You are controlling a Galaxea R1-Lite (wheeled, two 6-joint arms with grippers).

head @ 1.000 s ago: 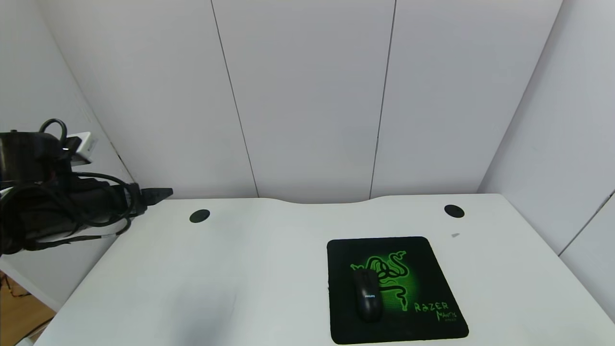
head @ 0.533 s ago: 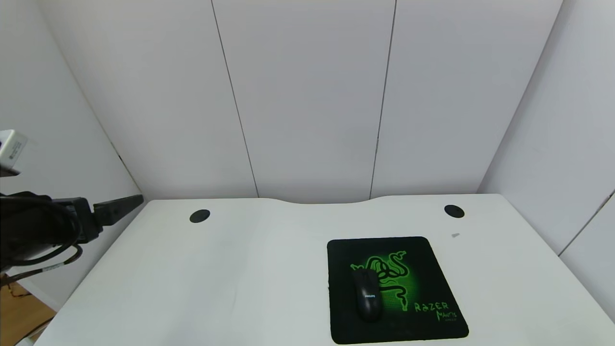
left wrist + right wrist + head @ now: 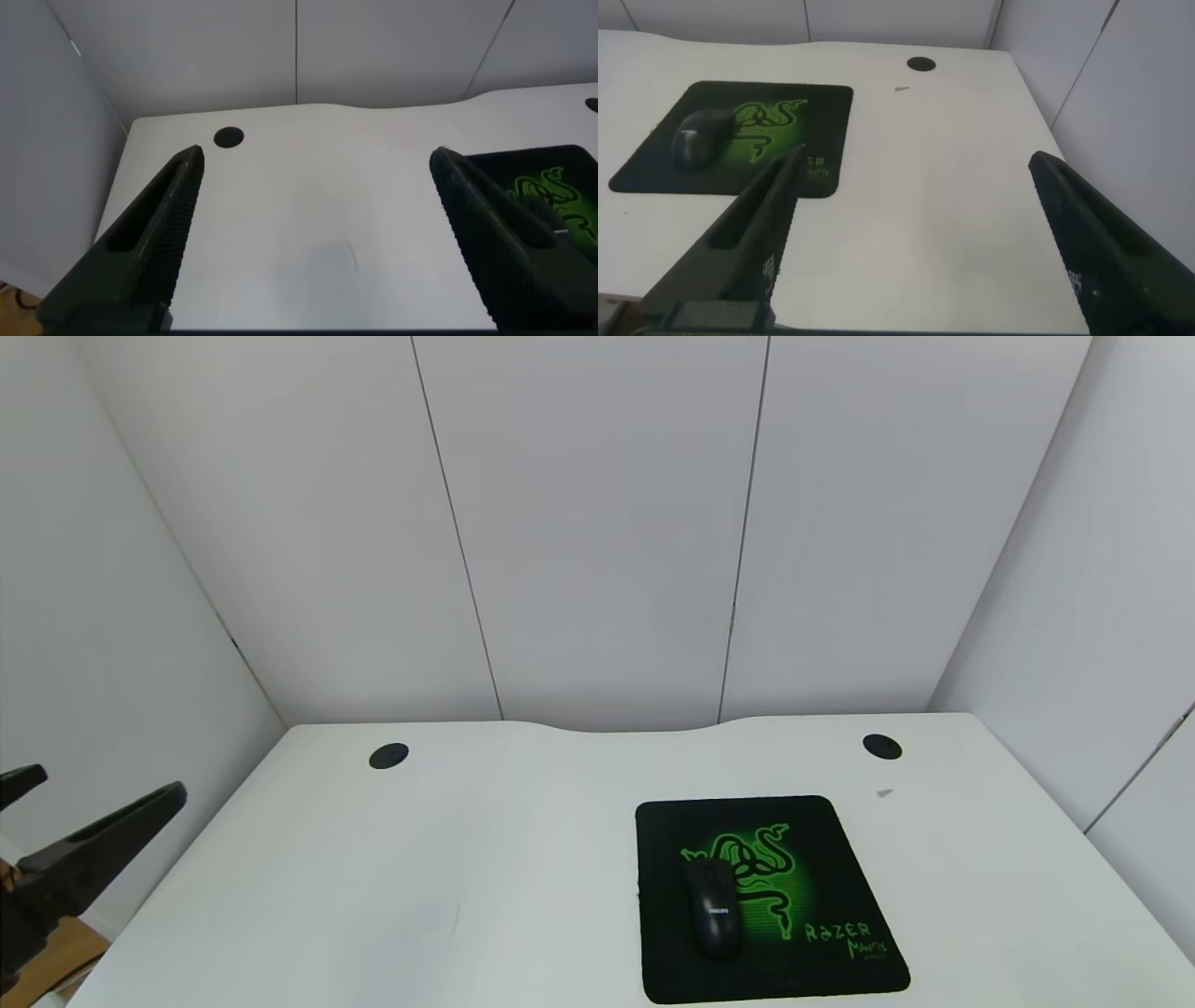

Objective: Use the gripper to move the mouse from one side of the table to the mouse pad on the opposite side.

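The black mouse [image 3: 714, 907] lies on the left part of the black mouse pad [image 3: 831, 859] with the green snake logo, on the right half of the white table [image 3: 448, 859]. It also shows in the right wrist view [image 3: 699, 136] on the pad [image 3: 827, 112]. My left gripper [image 3: 107, 782] is open and empty, off the table's left edge, far from the mouse. In its wrist view [image 3: 318, 157] only bare table lies between the fingers, with the pad's corner [image 3: 551, 182] behind one finger. My right gripper [image 3: 917, 163] is open and empty over the table's right side; it is out of the head view.
Two round black grommets sit near the table's back edge, one at the left [image 3: 388, 755] and one at the right [image 3: 882, 746]. White wall panels stand close behind and on both sides. A small grey speck [image 3: 885, 792] lies near the right grommet.
My left arm has drawn back from the table's back-left corner, leftward and down to the view's lower left edge. The mouse and pad have not moved.
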